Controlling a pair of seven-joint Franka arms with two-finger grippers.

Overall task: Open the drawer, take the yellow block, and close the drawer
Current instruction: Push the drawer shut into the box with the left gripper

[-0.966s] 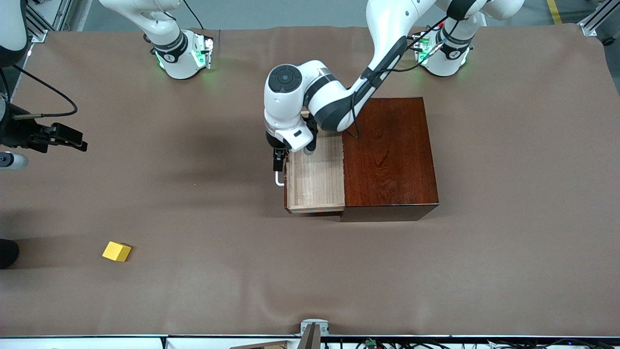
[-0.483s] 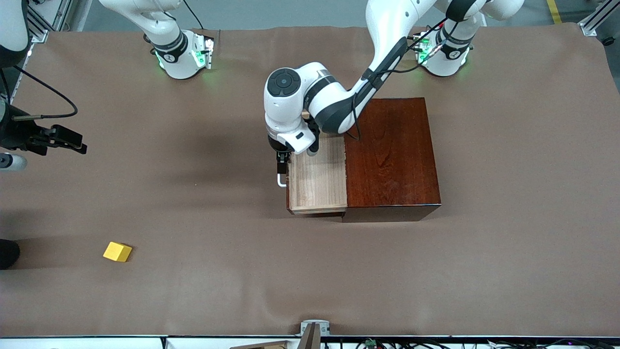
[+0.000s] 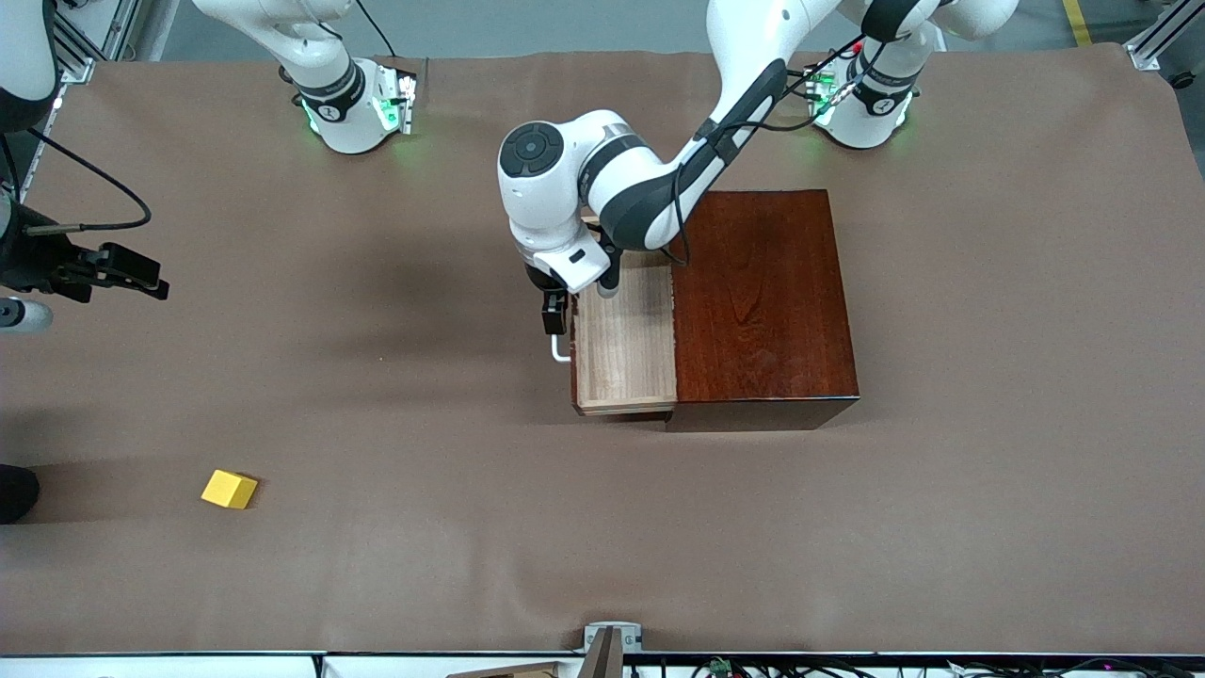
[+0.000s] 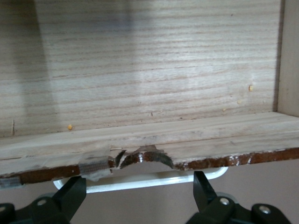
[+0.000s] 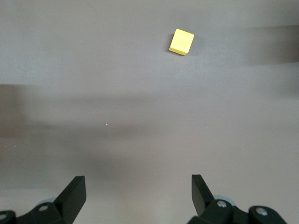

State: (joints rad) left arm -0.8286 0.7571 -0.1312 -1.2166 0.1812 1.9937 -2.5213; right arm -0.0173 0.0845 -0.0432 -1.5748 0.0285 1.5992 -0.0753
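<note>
The drawer [image 3: 623,348] sticks partly out of the dark reddish-brown box [image 3: 763,301]. Its pale wood inside [image 4: 140,70] is empty. My left gripper [image 3: 556,318] hangs at the drawer's front, over the white handle [image 3: 561,354]. In the left wrist view the left gripper [image 4: 138,192] is open, and the handle bar [image 4: 140,180] lies just past its fingertips [image 4: 74,192]. The yellow block [image 3: 229,489] lies on the table toward the right arm's end, nearer the front camera than the box. My right gripper [image 5: 138,186] is open and empty, high over the table, with the block [image 5: 181,41] ahead of it.
The brown table cover [image 3: 602,527] is bare around the block. The box stands in the middle, toward the left arm's end. The right arm's wrist gear [image 3: 104,268] shows at the table edge at the right arm's end.
The drawer has slid part of the way back into the box. My left gripper has moved with its front toward the box. The block and the right arm have not moved.
</note>
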